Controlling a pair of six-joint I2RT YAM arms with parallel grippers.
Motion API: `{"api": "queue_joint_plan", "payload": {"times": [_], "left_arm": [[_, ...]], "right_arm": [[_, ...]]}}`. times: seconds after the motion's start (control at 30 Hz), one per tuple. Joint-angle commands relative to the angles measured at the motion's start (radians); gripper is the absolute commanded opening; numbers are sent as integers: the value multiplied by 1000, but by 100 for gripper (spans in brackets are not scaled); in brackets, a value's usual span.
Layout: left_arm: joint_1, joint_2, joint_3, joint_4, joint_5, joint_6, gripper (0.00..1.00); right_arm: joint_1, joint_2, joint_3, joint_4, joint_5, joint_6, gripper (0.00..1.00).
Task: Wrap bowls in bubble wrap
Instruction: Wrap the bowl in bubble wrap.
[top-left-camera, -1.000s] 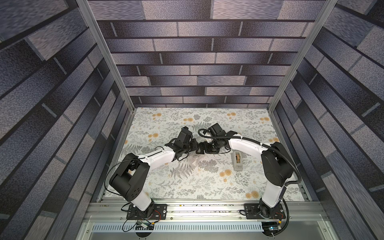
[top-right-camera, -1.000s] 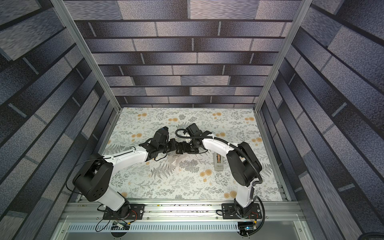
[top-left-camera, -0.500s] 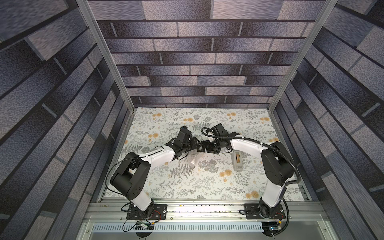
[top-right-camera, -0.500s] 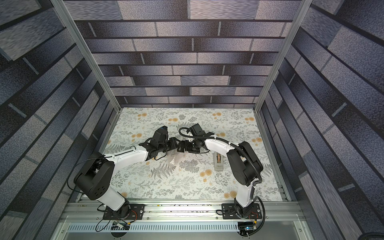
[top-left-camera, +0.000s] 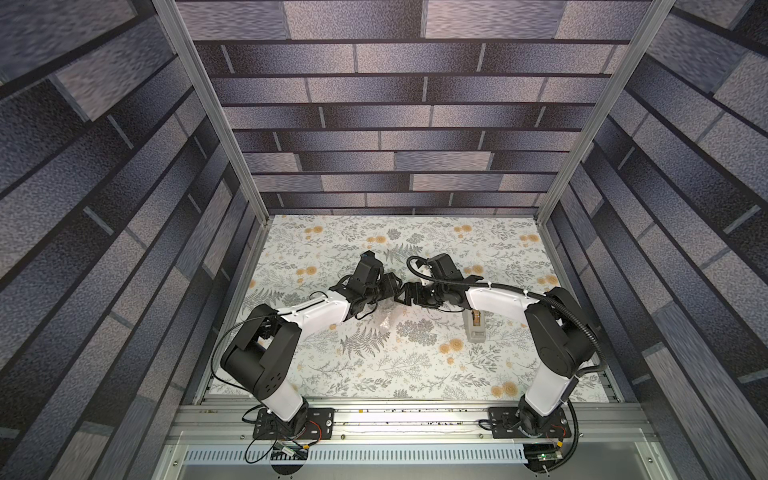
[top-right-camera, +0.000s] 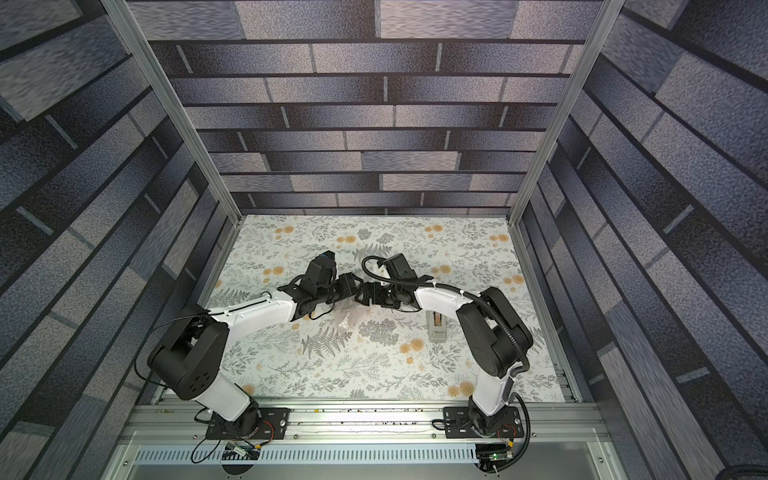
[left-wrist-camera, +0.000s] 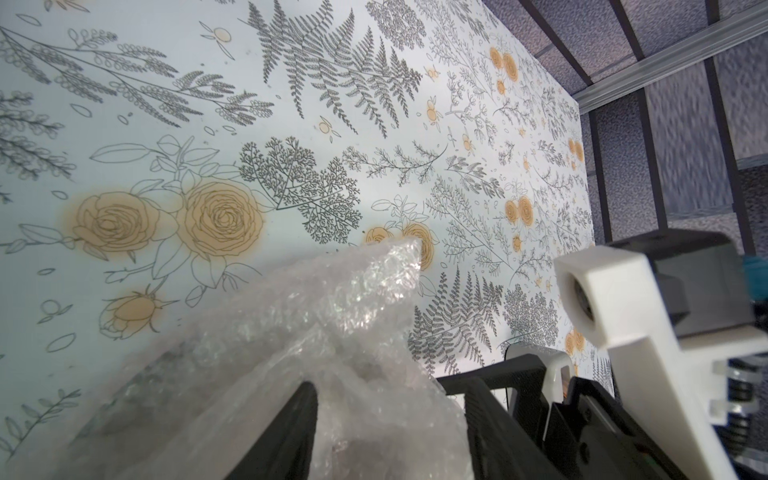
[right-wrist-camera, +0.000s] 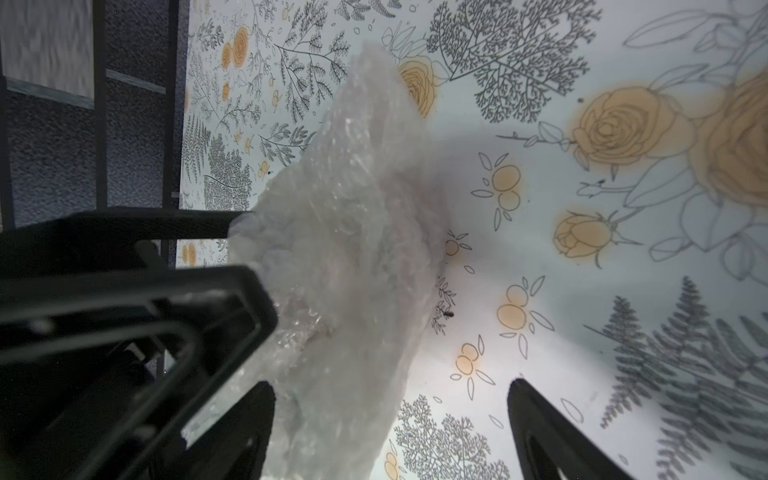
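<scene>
Bundle of bubble wrap (top-left-camera: 386, 321) on the desk (top-left-camera: 374, 374), at the centre of both top views, just below where your two arms meet nose to nose. No bowl made out for certain. It is likely inside the crumple, where a dim grey patch shows through in the left wrist view.

Your left gripper (left-wrist-camera: 388, 397) has its jaws parted, with wrap bulging up between them and nothing pinched that I can see. Your right gripper (right-wrist-camera: 388, 395) is spread wide, one finger (right-wrist-camera: 257, 415) against the wrap, the other over bare desk.

The tape dispenser (top-left-camera: 473, 326) sits right of centre, half under the right forearm and apart from the bundle.

Step in hand, as I judge it: take a fresh hold and fold a loose flap over.
- Go for the free corner standing up in the upper middle of the right wrist view.
- Pinch film only, never the bowl.
- Press the bundle down with one gripper while the other pulls across. The wrap looks springy and will likely open up if both let go.
</scene>
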Motion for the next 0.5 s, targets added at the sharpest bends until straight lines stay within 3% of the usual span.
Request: {"api": "queue_joint_plan", "payload": {"times": [0.0,0.23,0.47], "left_arm": [[-17,-22,33,16,43,-9,61],[-32,-15,41,18,47,-14,62],[-33,-5,30,50,59,-32,62]], "right_arm": [[4,-26,-73,303,-17,85,90],[4,-21,-172,557,28,132,91],[4,3,-167,617,39,145,91]]}}
